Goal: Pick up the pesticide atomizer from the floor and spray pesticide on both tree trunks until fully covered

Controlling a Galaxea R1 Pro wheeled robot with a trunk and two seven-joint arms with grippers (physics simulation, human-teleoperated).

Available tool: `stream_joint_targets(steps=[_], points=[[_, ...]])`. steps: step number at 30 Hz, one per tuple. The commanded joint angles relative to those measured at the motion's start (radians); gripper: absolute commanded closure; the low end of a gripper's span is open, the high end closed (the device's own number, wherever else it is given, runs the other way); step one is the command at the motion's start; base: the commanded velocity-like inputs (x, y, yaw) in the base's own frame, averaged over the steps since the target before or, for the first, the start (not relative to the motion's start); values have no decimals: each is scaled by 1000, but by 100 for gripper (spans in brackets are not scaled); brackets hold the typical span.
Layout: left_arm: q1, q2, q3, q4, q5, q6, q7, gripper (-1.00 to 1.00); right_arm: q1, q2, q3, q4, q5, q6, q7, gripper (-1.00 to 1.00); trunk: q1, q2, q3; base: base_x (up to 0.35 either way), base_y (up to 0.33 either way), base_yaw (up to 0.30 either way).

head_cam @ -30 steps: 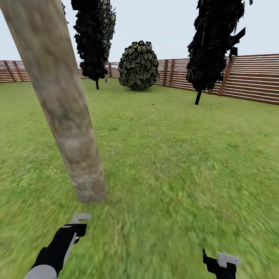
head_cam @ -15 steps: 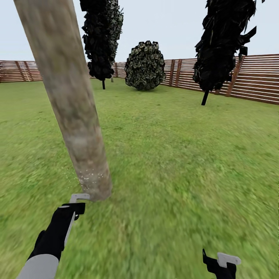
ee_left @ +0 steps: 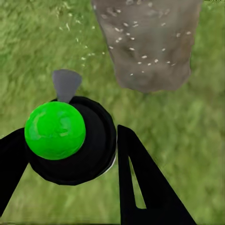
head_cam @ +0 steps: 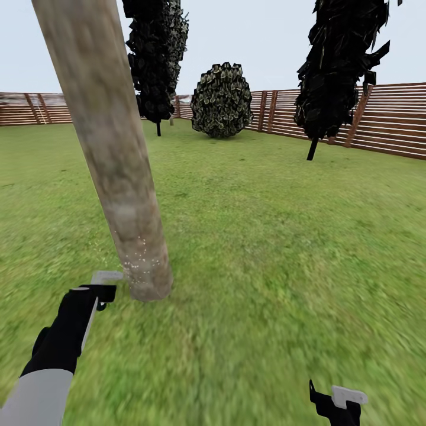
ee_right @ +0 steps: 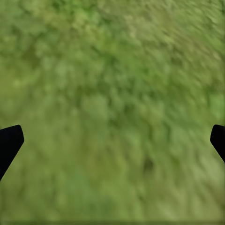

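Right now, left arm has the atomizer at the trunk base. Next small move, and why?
Probably raise the left gripper and the atomizer, nozzle kept toward the tree trunk. Pale specks sit only near the trunk's base; the bark above looks bare.

Across 1 second the head view pans: the round bush (head_cam: 222,100) and the dark trees sit further right than in the earliest frame, then hold from the halfway frame on, so this is camera motion. The tree trunk (head_cam: 112,148) stands more upright now, its base a little higher and further right on the grass (head_cam: 266,236). The left gripper (head_cam: 100,283) climbs in 2 steps and drifts left, from below the trunk base to level with it, just beside its speckled foot. More of the left arm's grey sleeve (head_cam: 35,396) shows at the lower edge.
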Motion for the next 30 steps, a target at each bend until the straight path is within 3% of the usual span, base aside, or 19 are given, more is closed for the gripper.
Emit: stream_joint_targets(steps=[1,4,6,9,10,14,15,21,24,25,28,30], points=[[-1,4,6,-2,-4,6,-13,100,-1,0,-1,1,1,-3,-2,-100,0,0,-1,0,0,0],[-11,-1,8,-26,-3,15,-23,100,-1,0,-1,1,1,-3,-2,-100,0,0,-1,0,0,0],[-28,-7,-3,-43,-2,63,-27,100,-1,0,-1,1,1,-3,-2,-100,0,0,-1,0,0,0],[-41,-11,-55,-68,-5,140,-91,100,-1,-1,-2,1,1,-3,-2,-100,0,0,-1,0,0,0],[-44,-3,-55,-69,-7,144,-100,100,-1,-1,-2,1,1,-3,-2,-100,0,0,-1,0,0,0],[-33,94,-45,-55,-7,144,-106,100,-1,-1,-2,1,1,-3,-2,-100,0,0,-1,0,0,0],[-31,106,-45,-49,-8,140,-106,100,-1,-1,-2,1,1,-3,-2,-100,0,0,-1,0,0,0],[10,102,-58,-39,-9,132,-106,100,-1,-1,-2,1,1,-3,-2,-100,0,0,-1,0,0,0],[9,53,-123,-39,-9,139,-100,100,-1,-1,-2,1,1,-3,-2,-100,0,0,-1,0,0,0],[8,49,-126,-37,-9,139,-98,100,-1,-1,-2,1,1,-3,-2,-100,0,0,-1,0,0,0],[12,61,-117,-7,-10,136,-98,100,-1,-1,-1,0,1,-3,-2,-100,0,0,-1,0,0,0],[15,76,-82,9,-13,132,-98,100,-1,-1,-1,1,1,-3,-2,-100,0,0,-1,0,0,19]])
